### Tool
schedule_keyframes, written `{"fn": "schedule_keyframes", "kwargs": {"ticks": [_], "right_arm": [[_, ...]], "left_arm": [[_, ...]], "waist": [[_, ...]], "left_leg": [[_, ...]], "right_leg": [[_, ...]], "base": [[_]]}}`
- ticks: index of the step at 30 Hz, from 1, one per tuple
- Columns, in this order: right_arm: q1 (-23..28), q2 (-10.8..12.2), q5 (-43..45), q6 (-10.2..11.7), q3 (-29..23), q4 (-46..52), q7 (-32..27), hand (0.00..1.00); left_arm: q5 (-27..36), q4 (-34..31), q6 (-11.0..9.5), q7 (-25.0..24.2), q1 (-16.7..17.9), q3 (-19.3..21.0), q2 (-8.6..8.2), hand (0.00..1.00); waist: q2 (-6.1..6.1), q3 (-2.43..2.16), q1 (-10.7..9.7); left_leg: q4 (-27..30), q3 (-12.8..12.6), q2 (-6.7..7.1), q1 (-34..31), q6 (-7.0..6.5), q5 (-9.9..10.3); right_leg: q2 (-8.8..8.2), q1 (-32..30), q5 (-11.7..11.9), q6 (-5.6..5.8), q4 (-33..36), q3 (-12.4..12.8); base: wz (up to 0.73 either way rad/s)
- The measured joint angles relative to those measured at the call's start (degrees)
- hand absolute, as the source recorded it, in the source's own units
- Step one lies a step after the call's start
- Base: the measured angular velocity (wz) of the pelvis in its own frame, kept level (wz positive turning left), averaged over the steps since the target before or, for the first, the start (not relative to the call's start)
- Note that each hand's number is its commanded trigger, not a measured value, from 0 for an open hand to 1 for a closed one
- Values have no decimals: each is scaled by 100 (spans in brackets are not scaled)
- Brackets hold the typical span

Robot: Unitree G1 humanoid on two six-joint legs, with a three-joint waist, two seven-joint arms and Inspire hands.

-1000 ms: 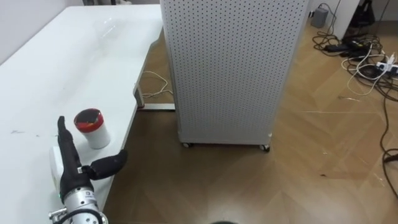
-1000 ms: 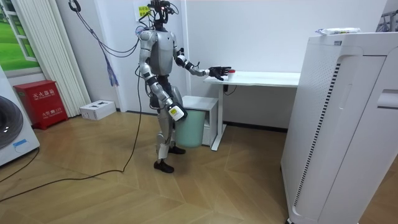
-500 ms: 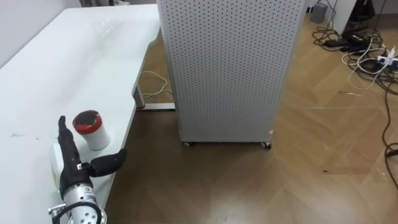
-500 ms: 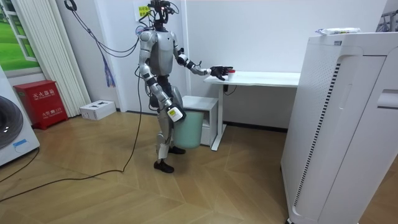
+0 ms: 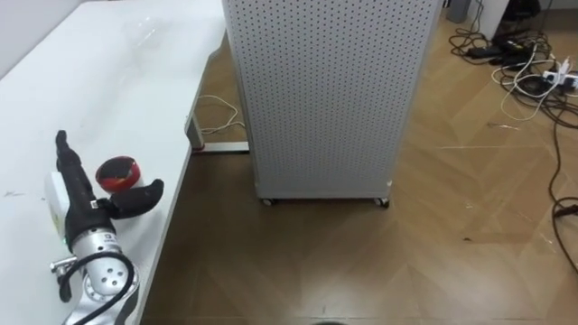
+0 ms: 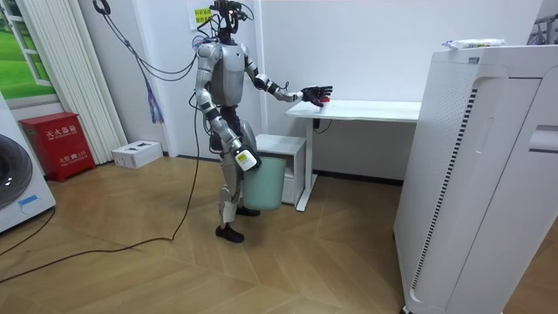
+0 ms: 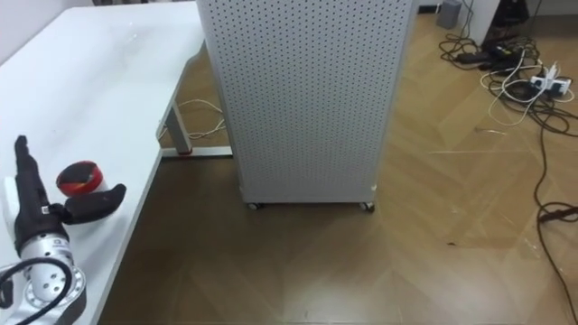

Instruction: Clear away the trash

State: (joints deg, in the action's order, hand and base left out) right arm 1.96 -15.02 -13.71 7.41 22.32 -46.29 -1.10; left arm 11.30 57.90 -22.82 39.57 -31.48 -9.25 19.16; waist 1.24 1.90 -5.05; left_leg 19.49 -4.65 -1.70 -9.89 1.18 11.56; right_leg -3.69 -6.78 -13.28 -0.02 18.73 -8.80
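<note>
Left eye view: the left hand (image 5: 79,209) is spread wide and holds nothing, with the red-lidded cup (image 5: 117,171) between thumb and fingers, near the white table's (image 5: 108,81) edge. A clumsy squeeze could tip it off. The right hand (image 6: 247,159) holds the green bin (image 6: 266,183) by its rim.

Left hand (image 7: 38,209), fingers straight, flanks the red-topped cup (image 7: 79,177) on the white table (image 7: 99,81).

Tabletop (image 5: 117,72) lies open ahead; perforated cabinet (image 5: 325,90) stands close on its right.
</note>
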Motion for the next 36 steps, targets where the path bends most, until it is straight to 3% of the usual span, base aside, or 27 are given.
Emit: {"fn": "schedule_keyframes", "kwargs": {"ticks": [5, 14, 20, 21, 22, 23, 28, 32, 36], "right_arm": [[-113, -70, 1, 0, 78, -4, -5, 100], [-147, -55, 0, -1, 145, -3, -3, 100], [-201, -33, 21, -4, 145, -11, -1, 100], [-201, -28, 28, -5, 145, -11, -1, 100], [-201, -14, 25, -5, 145, -20, 0, 100], [-200, 5, 23, -8, 146, -21, 0, 100], [-200, 92, 102, -41, 129, -11, 15, 100], [-211, 121, 97, -107, 124, -6, 55, 100], [-235, 124, 85, -110, 129, -7, 63, 100]], "left_arm": [[538, 181, -6, 38, -173, 5, 18, 0], [732, 251, -5, 95, -205, 8, 85, 0], [731, 522, 3, -113, -362, 8, 89, 0], [731, 536, 4, -148, -367, 8, 89, 50], [730, 567, 5, -215, -374, 7, 89, 82], [731, 618, 7, -285, -381, 7, 90, 100], [730, 638, 50, -513, -381, 14, 92, 100], [732, 653, 58, -578, -390, 141, 249, 100], [735, 653, 58, -652, -390, 130, 274, 100]], "waist": [[56, 97, -39], [47, 107, -121], [45, 109, -152], [44, 110, -155], [41, 113, -158], [40, 119, -167], [34, 135, -234], [43, 141, -243], [42, 142, -248]], "left_leg": [[32, -2, -7, -100, -5, 3], [96, -4, -12, -300, -8, 2], [229, -3, -30, -448, -31, 18], [229, -2, -31, -448, -35, 20], [229, -3, -33, -448, -41, 24], [229, -3, -35, -455, -47, 28], [232, -7, -38, -542, -52, 31], [243, -79, -54, -551, -67, 40], [242, -80, -50, -548, -68, 40]], "right_leg": [[4, -101, 2, 2, 29, -6], [2, -305, 2, 2, 96, 23], [17, -383, 3, 1, 105, 31], [17, -383, 3, 1, 106, 33], [21, -384, 3, 1, 106, 40], [23, -391, 3, 1, 108, 44], [34, -492, 3, 1, 155, 85], [38, -552, 3, 1, 208, 148], [31, -552, 3, 2, 213, 146]], "base": [[0], [0], [1], [0], [0], [0], [1], [-7], [0]]}}
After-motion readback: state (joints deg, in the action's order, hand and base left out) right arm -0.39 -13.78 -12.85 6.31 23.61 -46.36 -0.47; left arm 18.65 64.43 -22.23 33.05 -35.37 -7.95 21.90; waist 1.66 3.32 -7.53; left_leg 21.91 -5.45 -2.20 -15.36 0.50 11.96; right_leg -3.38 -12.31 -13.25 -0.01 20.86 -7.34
